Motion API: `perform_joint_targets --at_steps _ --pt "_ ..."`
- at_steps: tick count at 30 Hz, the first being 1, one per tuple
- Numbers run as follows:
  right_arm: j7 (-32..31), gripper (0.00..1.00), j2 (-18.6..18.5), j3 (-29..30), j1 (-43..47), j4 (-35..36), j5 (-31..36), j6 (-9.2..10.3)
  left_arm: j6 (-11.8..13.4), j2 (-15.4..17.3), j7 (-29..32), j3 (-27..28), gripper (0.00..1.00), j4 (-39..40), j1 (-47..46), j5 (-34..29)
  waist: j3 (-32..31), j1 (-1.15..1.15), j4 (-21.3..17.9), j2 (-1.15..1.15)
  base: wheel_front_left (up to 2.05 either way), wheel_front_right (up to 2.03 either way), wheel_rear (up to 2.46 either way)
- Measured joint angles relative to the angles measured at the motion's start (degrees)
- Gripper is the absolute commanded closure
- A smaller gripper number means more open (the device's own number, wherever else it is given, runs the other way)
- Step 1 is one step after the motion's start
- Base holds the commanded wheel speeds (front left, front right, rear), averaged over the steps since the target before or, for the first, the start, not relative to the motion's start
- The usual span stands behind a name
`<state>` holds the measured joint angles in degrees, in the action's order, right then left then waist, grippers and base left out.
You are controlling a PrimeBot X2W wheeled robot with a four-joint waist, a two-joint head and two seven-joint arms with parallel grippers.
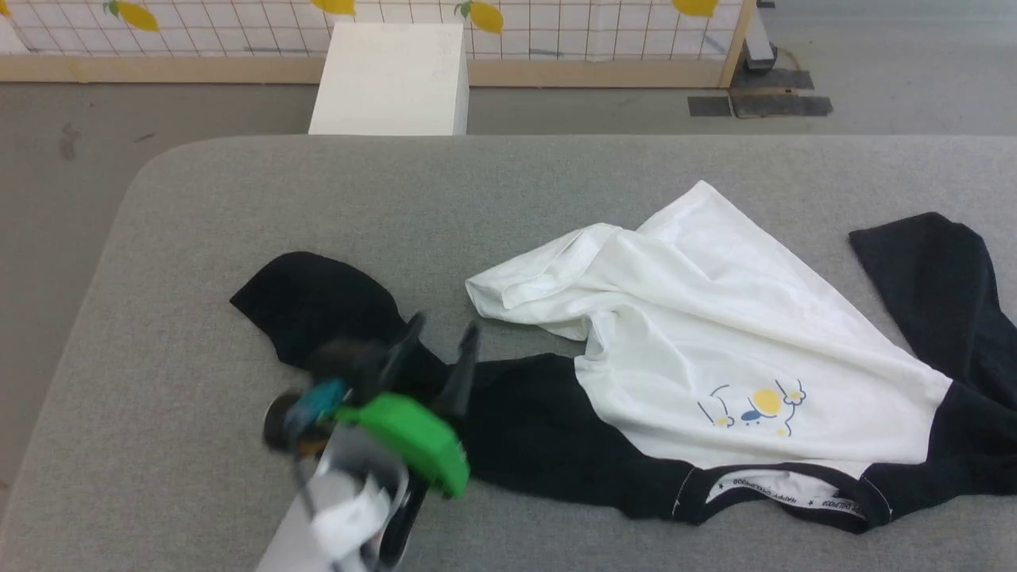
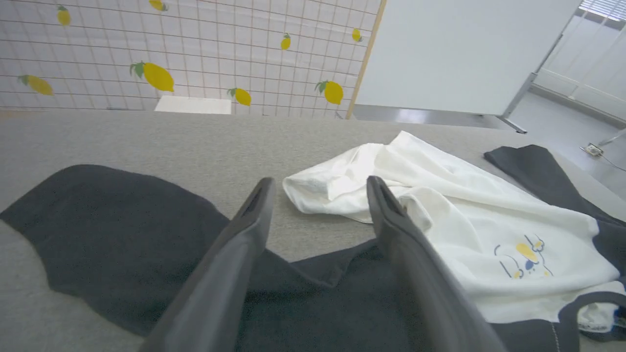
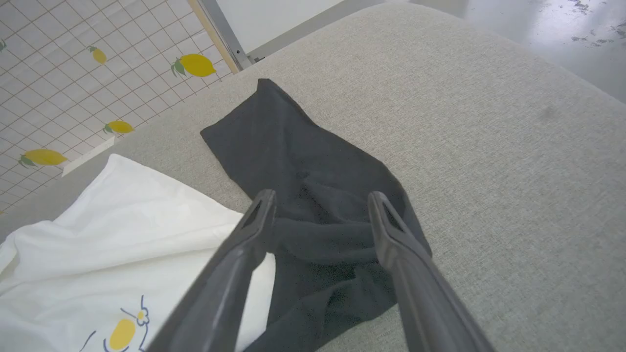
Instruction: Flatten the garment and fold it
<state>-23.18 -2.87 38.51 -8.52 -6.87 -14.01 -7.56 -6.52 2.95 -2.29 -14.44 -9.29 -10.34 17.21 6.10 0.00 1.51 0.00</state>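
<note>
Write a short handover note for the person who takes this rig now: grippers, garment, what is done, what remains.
Left gripper: open, empty, above the left sleeve.
Right gripper: open, empty, above the right sleeve.
Garment: on the grey table, print up, both sleeves spread out, white hem bunched and creased.
Done: partly spread; no fold yet.
Left: smooth the hem flat, then fold.

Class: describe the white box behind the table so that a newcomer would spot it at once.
Start at the grey padded table. Just past its far edge, before the lemon-print wall, stands the white box. Unlike the patterned wall, it is plain, solid white.
</note>
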Motion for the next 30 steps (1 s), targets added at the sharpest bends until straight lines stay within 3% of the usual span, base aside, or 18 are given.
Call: perform_joint_targets --at_steps 8,15,19,25,26,27,30 --pt "0.16 0.00 -0.04 -4.39 -4.13 -2.16 -0.13 0.00 -0.47 0.82 18.73 -5.78 0.00 -11.73 -19.92 0.79 2.68 0.00 -2.41 0.00 0.00 0.00 0.00" --pt "3.61 0.00 0.02 -6.83 -2.92 -3.78 -1.77 0.00 -0.51 2.63 32.65 -9.44 0.00 -20.89 -28.27 -0.79 6.19 0.00 -5.89 0.00 0.00 0.00 0.00" --pt "4.82 0.00 0.03 -7.25 -2.37 -4.28 -2.91 0.00 -0.55 3.11 36.55 -12.27 0.00 -22.86 -29.33 0.12 8.44 0.00 -7.56 0.00 0.00 0.00 0.00" --pt "6.15 0.00 0.02 -8.24 -1.98 -4.68 -3.71 0.00 -0.56 4.34 36.50 -15.66 0.00 -22.84 -29.97 2.58 11.09 0.00 -9.60 0.00 0.00 0.00 0.00" --pt "6.38 0.00 0.01 -8.37 -1.92 -4.68 -3.79 0.00 -0.56 4.67 36.29 -16.17 0.23 -22.76 -30.25 2.75 11.45 0.00 -9.88 0.00 0.00 0.00 0.00" --pt "6.60 0.00 0.01 -8.45 -1.83 -4.68 -3.89 0.00 -0.56 4.82 35.88 -16.47 1.00 -22.62 -30.38 3.07 11.70 0.00 -10.07 0.00 0.00 0.00 0.00" --pt "6.82 0.00 0.01 -8.58 -1.21 -4.67 -4.08 0.00 -0.56 5.31 33.89 -17.45 1.00 -21.99 -30.93 4.04 12.35 0.00 -10.45 0.00 0.00 0.00 0.00"
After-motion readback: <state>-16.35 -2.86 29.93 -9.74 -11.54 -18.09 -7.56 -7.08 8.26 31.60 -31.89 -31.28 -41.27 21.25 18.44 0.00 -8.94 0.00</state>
